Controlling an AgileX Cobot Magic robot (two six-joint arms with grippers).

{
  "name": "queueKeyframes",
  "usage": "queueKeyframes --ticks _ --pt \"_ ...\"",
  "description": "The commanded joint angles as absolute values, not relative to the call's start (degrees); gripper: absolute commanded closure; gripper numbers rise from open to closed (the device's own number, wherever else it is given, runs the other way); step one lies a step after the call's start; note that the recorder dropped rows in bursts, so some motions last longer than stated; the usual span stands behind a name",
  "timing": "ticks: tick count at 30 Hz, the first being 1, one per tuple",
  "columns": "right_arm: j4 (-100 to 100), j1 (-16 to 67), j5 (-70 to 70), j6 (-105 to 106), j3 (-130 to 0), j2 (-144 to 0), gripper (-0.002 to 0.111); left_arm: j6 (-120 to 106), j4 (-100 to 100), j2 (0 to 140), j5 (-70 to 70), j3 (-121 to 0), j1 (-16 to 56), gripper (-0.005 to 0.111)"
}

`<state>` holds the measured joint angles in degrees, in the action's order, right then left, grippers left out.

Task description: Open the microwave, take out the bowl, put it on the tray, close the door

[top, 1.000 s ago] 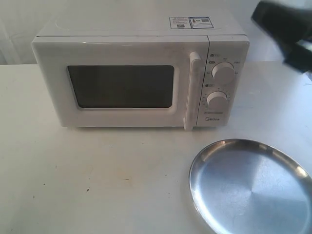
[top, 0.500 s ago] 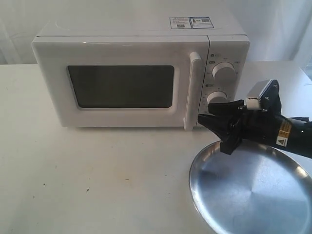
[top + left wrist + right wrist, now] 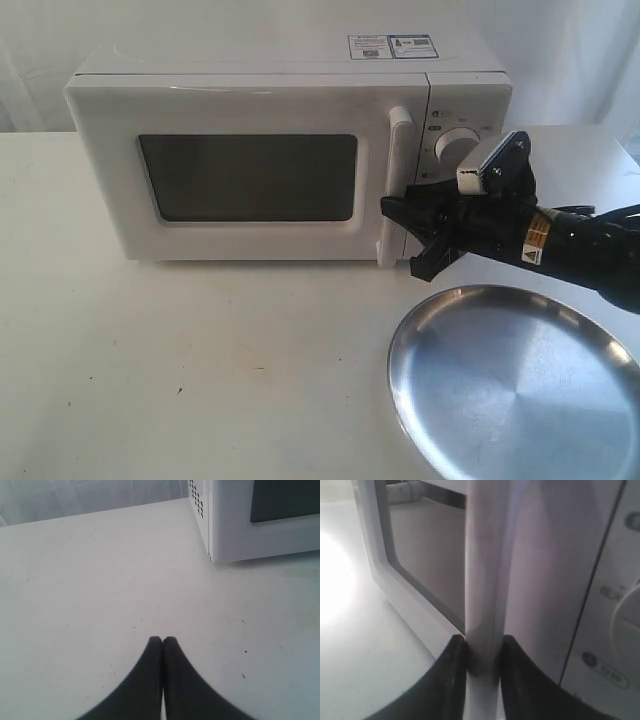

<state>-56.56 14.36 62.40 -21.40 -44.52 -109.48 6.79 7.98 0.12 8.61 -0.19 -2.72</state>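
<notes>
White microwave [image 3: 250, 55] at the back of the tabletop [image 3: 200, 360], facing front, door [image 3: 110, 180] shut flush against the body. Dark window [image 3: 250, 178] in the door, nothing readable behind the glass. Two small stickers [image 3: 390, 46] on top, near the right front edge. Upright white handle [image 3: 399, 150] along the door's right edge, just beside the control panel, where one round dial [image 3: 457, 146] shows above the black right arm [image 3: 580, 245]. Right tool [image 3: 388, 238] extended from the right side of the exterior view, level with the lower half of the handle and pinching it. In the right wrist view, one black finger [image 3: 451, 680] against each side of the white bar, the bar filling the gap between them. Round steel tray [image 3: 500, 390] flat on the tabletop, in front of the microwave and toward its right, below the right arm. Apart from the microwave, bare metal showing, partly cut off by the edge of the exterior view. Left tool [image 3: 162, 641] seen only in the left wrist view, fingers pressed together with nothing between them. Over open tabletop there, near the microwave's front left corner but clear of it, touching neither the microwave nor the tray.
</notes>
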Motion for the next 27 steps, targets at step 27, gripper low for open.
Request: queueKeyframes --ticks 27 --pt "-98.90 21.00 69.96 -34.51 -44.49 -105.60 0.108 7.15 7.73 0.00 8.52 0.00 -2.71 0.107"
